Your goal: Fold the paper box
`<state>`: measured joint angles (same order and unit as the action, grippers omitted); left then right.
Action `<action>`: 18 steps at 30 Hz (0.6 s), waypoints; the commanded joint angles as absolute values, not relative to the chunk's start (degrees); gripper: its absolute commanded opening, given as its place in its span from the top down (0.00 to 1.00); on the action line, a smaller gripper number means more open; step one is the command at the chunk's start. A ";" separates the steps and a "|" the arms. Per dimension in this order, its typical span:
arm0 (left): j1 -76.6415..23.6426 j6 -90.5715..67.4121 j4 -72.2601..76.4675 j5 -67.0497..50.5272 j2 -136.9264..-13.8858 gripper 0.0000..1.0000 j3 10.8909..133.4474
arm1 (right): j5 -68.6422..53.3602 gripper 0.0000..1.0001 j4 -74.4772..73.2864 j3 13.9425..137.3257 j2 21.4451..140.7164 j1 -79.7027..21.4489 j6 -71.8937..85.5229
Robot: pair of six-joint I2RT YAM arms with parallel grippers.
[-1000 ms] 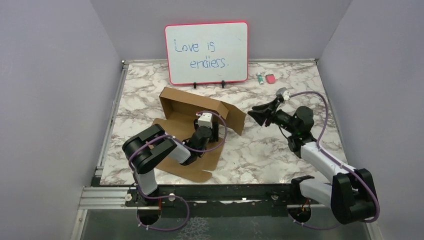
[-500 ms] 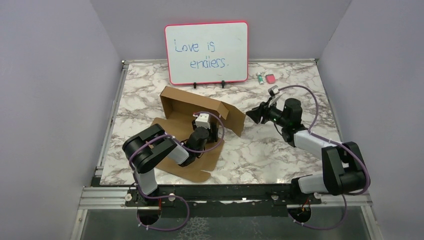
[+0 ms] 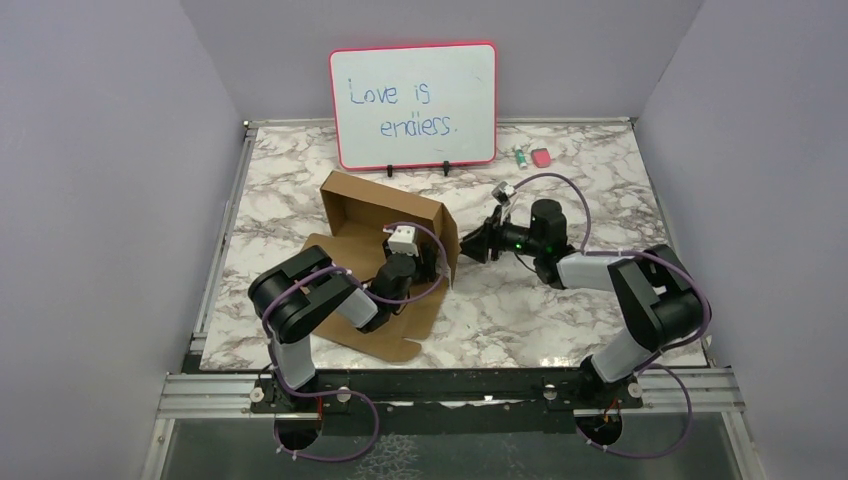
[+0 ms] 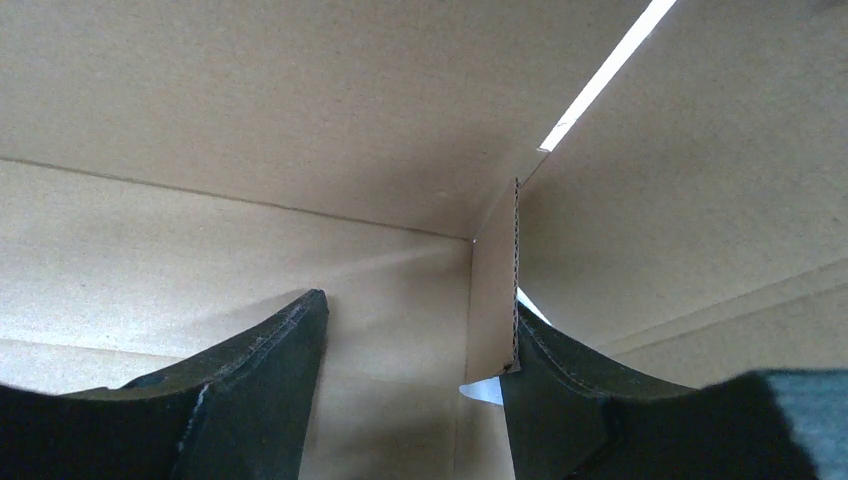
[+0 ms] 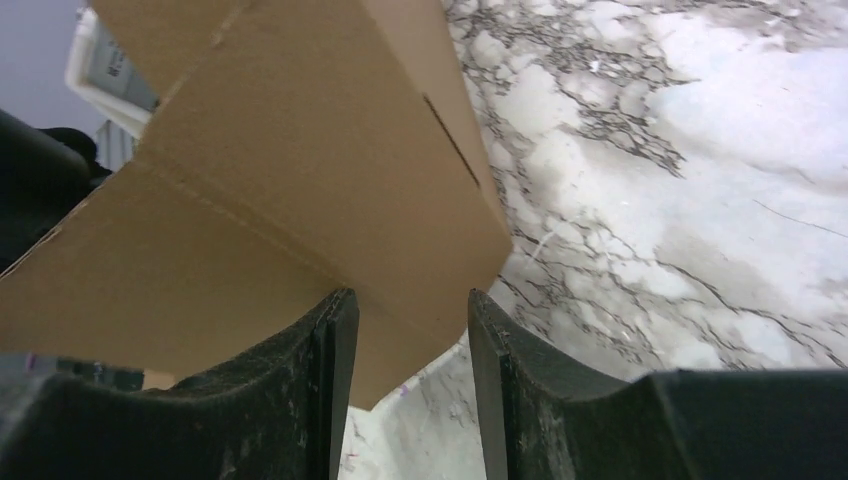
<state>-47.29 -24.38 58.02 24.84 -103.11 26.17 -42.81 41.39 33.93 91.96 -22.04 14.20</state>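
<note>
The plain brown cardboard box [image 3: 375,205] sits half-formed at the left-centre of the marble table [image 3: 520,320]. The left gripper [image 4: 420,310] is inside it with its jaws apart, and a short upright inner flap [image 4: 492,300] stands against its right finger. The right gripper [image 5: 410,300], jaws parted and holding nothing, meets the box's right end flap [image 5: 300,180] face-on from the right. Being nearer, it looks best placed to push that flap leftward.

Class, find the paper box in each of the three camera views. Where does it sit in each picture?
Top external: the paper box sits left of centre, in front of the whiteboard.
Left wrist: the paper box fills nearly the whole picture, seen from inside.
Right wrist: the paper box covers the upper left.
Shared landmark: the marble table, in the top and right wrist views only.
</note>
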 commanded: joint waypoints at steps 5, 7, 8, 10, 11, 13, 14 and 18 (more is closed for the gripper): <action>-46.67 -26.36 57.13 20.33 -104.99 0.37 26.32 | -47.72 0.50 56.50 34.75 94.91 -24.12 24.51; -46.67 -26.37 57.22 19.78 -104.59 0.37 26.37 | -47.32 0.50 57.52 35.05 95.90 -24.65 25.14; -46.63 -26.37 57.22 19.59 -104.27 0.37 26.29 | -47.03 0.50 57.99 35.04 96.55 -25.00 25.35; -46.65 -26.30 57.22 19.36 -103.61 0.37 26.13 | -46.91 0.50 59.70 34.94 97.73 -25.31 26.38; -46.67 -26.16 57.19 19.34 -103.35 0.37 26.04 | -46.59 0.50 60.77 34.80 98.28 -25.39 27.43; -46.67 -26.00 57.22 19.34 -103.10 0.37 25.89 | -45.20 0.50 60.95 35.11 98.59 -25.33 28.79; -46.67 -25.94 57.22 19.32 -103.16 0.37 25.81 | -45.26 0.50 59.95 35.95 98.52 -25.39 28.81; -46.62 -26.03 57.22 18.70 -102.03 0.36 25.50 | -45.77 0.50 58.32 37.94 98.05 -25.48 28.32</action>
